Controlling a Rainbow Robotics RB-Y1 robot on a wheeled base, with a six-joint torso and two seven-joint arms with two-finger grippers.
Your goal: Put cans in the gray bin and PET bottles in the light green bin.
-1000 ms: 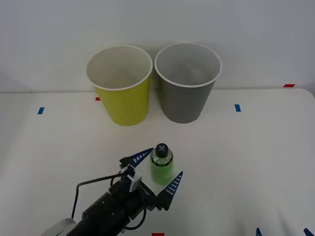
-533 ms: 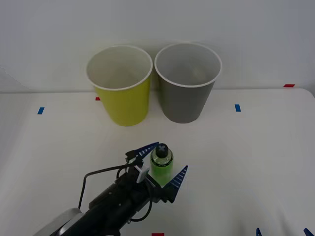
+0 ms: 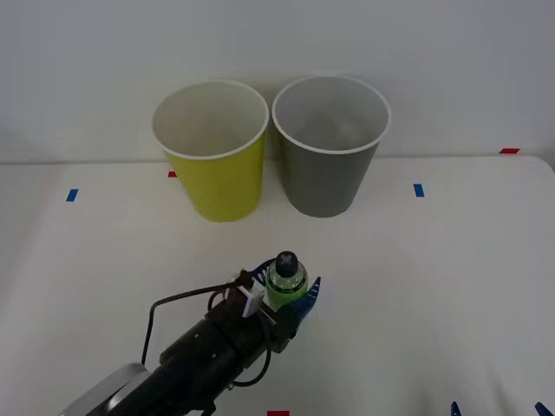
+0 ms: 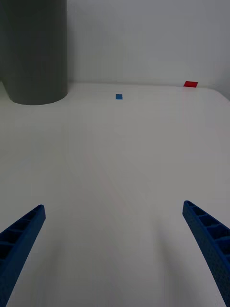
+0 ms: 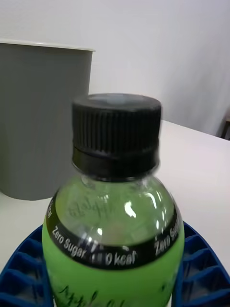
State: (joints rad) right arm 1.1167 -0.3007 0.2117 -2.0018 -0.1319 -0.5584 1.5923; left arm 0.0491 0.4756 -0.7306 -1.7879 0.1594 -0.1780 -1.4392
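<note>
A small PET bottle (image 3: 287, 286) with a green label and a dark cap stands upright on the white table, in front of the two bins. My left gripper (image 3: 284, 293) is shut on the PET bottle, its blue fingers (image 5: 24, 266) pressed against both sides of the label (image 5: 112, 249). The light green bin (image 3: 221, 182) stands at the back, with the gray bin (image 3: 328, 173) beside it on the right. In the left wrist view the gray bin (image 5: 38, 120) rises just behind the bottle. My right gripper (image 4: 115, 249) is open and empty near the table's front right edge (image 3: 497, 409).
Small blue tape marks (image 3: 72, 195) (image 3: 419, 190) and red marks (image 3: 509, 151) (image 3: 277, 413) lie on the table. A pale wall stands right behind the bins. Bare white table surface (image 3: 434, 286) spreads to the right of the bottle.
My left gripper moved forward around the bottle, and its fingers went from wide open to shut on it. The bottle and both bins stayed in place.
</note>
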